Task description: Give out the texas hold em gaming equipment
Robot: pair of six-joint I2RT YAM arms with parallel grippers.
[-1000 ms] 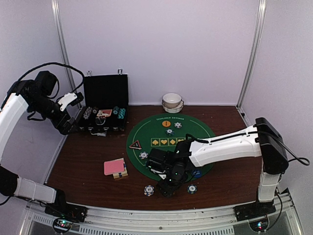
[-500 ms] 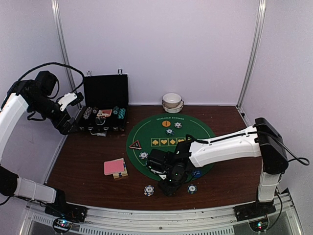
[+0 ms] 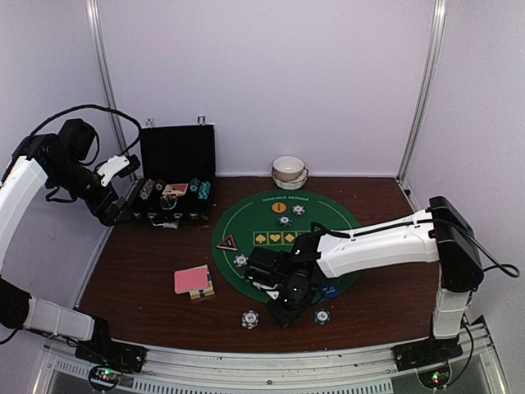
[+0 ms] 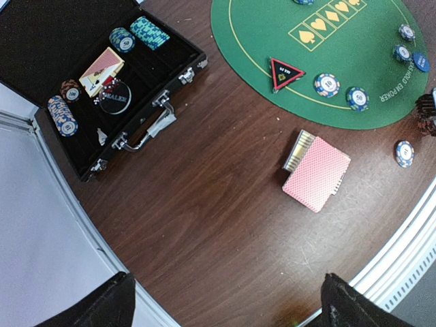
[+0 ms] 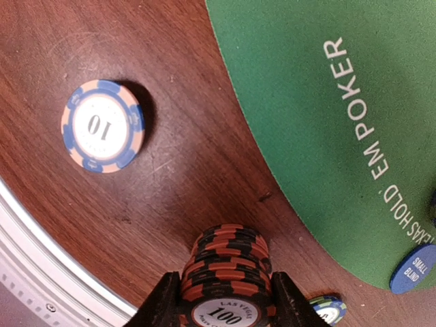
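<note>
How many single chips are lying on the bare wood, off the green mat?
2. A blue-striped 10 chip lies left of the right fingers, and a second chip lies just to their right. The orange 100 stack between the fingers isn't counted; it may hide more.

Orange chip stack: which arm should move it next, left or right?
Right. The right fingers squeeze the orange chip stack beside the green mat. The left fingers hang open far away, near the black case.
</note>
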